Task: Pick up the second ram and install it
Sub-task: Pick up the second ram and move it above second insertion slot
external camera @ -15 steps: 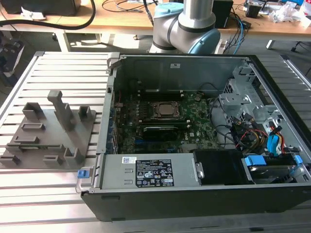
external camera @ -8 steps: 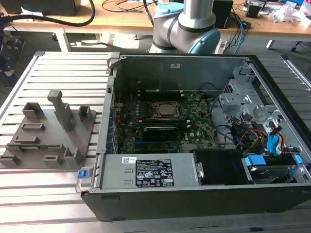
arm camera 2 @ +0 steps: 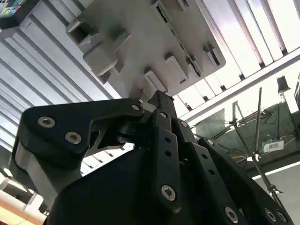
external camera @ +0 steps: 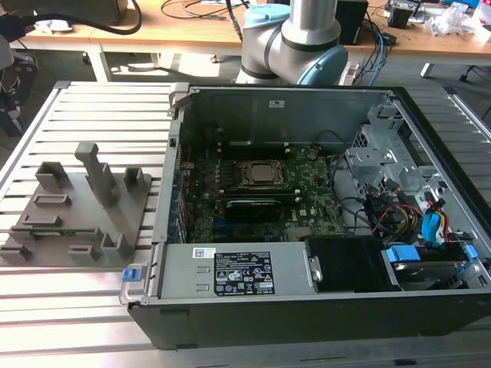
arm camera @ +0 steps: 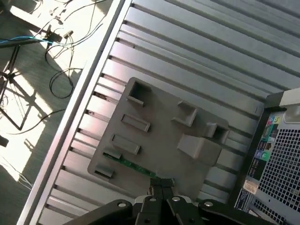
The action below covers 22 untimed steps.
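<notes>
Item: my gripper (arm camera: 162, 185), fingers closed against each other, tips pointing at the grey holder plate (arm camera: 159, 126). Item: the second ram (arm camera: 136, 165), a green stick seated in a slot along the holder's edge nearest my tips; whether I touch it, I cannot tell. The holder rests on the slatted table (arm camera: 197, 42), beside the open computer case (external camera: 291, 192).

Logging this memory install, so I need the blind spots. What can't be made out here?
The memory stick: in the first wrist view the pincer covers its near end, so contact is unclear.
The motherboard: in the exterior view its memory slots are too small to tell filled from empty.
The arm: cut off by the exterior view's top edge.
</notes>
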{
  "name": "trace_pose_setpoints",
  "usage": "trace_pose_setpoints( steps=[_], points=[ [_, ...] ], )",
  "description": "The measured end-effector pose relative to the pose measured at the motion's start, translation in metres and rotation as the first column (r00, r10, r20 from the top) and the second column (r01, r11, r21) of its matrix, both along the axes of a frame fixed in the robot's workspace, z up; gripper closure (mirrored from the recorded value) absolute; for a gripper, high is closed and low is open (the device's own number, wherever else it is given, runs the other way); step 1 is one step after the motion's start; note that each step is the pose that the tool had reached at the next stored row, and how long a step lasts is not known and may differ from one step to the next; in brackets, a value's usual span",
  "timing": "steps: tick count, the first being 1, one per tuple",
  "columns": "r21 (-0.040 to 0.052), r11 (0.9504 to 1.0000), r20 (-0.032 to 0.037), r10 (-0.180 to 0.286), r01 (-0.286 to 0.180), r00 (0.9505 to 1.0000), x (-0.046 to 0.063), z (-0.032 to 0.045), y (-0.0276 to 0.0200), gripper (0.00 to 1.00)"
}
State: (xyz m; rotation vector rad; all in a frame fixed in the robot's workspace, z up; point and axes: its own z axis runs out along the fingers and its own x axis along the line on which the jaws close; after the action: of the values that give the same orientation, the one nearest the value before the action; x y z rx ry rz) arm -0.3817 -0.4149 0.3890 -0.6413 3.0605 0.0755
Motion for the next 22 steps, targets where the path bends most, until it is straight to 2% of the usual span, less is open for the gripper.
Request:
trace_pose_setpoints(
  steps=[1, 3, 5, 7, 8, 10, 12, 13, 16, 17, 18, 20, 21, 22],
  points=[
    [0.0, 0.9997, 0.0, 0.024, -0.024, 0.9997, 0.0, 0.0, 0.0, 0.89],
    [0.0, 0.9959, 0.0, 0.09, -0.09, 0.9959, 0.0, 0.0, 0.0, 0.89],
    [0.0, 0.9876, 0.0, 0.157, -0.157, 0.9876, 0.0, 0.0, 0.0, 0.89],
    [0.0, 0.9746, 0.0, 0.224, -0.224, 0.9746, 0.0, 0.0, 0.0, 0.89],
    [-0.0001, 0.9663, -0.0001, 0.257, -0.257, 0.9663, 0.0, 0.0, 0.0, 0.89],
    [-0.0001, 0.9554, -0.0001, 0.295, -0.295, 0.9554, 0.0, 0.0, 0.0, 0.89],
    [-0.0002, 0.9422, 0.0, 0.335, -0.335, 0.9422, 0.0, 0.0, 0.0, 0.89],
    [-0.0001, 0.9284, -0.0001, 0.372, -0.372, 0.9284, 0.0, 0.0, 0.0, 0.89],
    [-0.0002, 0.9014, 0.0, 0.433, -0.433, 0.9014, 0.0, 0.0, 0.0, 0.89],
    [-0.0002, 0.8897, 0.0, 0.457, -0.457, 0.8897, 0.0, 0.0, 0.0, 0.89],
    [-0.0002, 0.8722, 0.0, 0.489, -0.489, 0.8722, 0.0, 0.0, 0.0, 0.89],
    [-0.0002, 0.8597, 0.0, 0.511, -0.511, 0.8597, 0.0, 0.0, 0.0, 0.89],
    [-0.0002, 0.8468, 0.0, 0.532, -0.532, 0.8468, 0.0, 0.0, 0.0, 0.89],
    [-0.0002, 0.8384, 0.0, 0.545, -0.545, 0.8384, 0.0, 0.0, 0.0, 0.89]
  ],
)
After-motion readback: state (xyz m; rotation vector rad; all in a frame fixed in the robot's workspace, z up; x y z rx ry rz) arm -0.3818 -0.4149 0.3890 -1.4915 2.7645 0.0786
